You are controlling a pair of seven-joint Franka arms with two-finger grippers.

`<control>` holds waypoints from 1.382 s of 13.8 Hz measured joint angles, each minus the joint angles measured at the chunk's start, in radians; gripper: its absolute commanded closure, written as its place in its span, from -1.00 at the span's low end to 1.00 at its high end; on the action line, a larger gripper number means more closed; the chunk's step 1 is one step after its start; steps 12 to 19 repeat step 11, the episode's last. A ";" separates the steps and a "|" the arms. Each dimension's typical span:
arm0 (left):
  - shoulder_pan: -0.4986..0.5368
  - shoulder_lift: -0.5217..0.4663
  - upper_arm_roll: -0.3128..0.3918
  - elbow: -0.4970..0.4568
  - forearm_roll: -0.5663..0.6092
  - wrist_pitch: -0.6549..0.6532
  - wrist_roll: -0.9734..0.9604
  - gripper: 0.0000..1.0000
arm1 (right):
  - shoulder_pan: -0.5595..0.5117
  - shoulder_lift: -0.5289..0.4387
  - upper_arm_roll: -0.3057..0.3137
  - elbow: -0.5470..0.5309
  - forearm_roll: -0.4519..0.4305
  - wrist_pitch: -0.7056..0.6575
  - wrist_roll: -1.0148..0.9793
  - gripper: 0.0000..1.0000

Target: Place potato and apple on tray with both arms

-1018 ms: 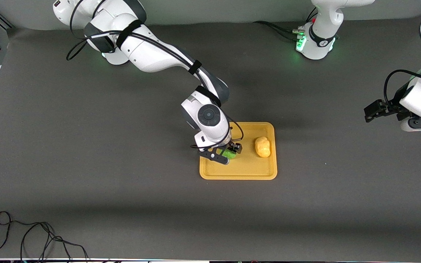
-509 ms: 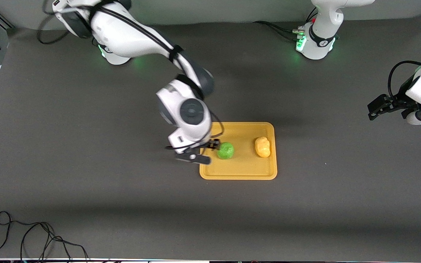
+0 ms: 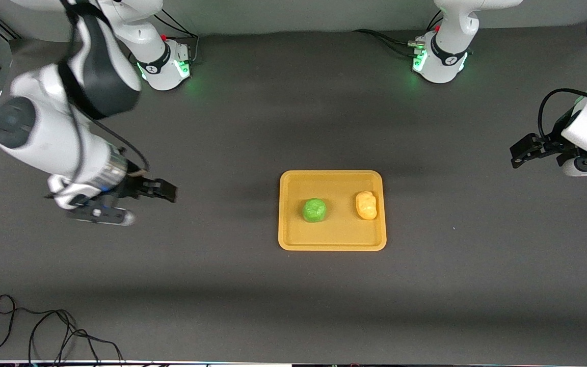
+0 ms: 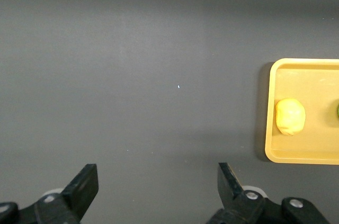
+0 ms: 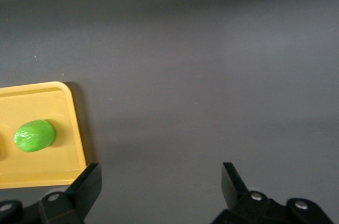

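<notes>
Two arms flank your bench (image 3: 222, 285), and both are well apart from the work. Your tray (image 3: 332, 178) sits mid-bench with the apple (image 3: 314, 210) and the potato (image 3: 366, 205) both resting in it, apart from each other, the apple toward the right arm's end. Your right claw (image 3: 135, 201) hangs over bare bench at its own end, fingers spread and carrying nothing. Your left claw (image 3: 520, 153) waits over bare bench at the other end, also spread and empty. Judging by how things lie, the task looks finished. What could spoil it: the round apple sits free behind only a low rim, so a knock to the tray could roll it out.
</notes>
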State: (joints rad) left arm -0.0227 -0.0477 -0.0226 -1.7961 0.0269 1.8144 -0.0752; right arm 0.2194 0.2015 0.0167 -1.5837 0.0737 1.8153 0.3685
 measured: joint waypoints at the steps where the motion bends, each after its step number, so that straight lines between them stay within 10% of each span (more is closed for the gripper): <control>1: 0.000 0.000 0.000 -0.001 0.000 0.000 0.000 -1.00 | -0.001 -0.034 -0.024 -0.004 0.000 -0.015 -0.033 -1.00; 7: 0.000 0.007 0.000 -0.002 0.000 0.000 0.000 -1.00 | -0.262 -0.145 0.115 0.019 -0.072 -0.193 -0.081 -1.00; 19: 0.000 0.006 -0.001 0.000 -0.001 -0.009 0.001 -1.00 | -0.290 -0.175 0.084 0.028 -0.078 -0.212 -0.083 -1.00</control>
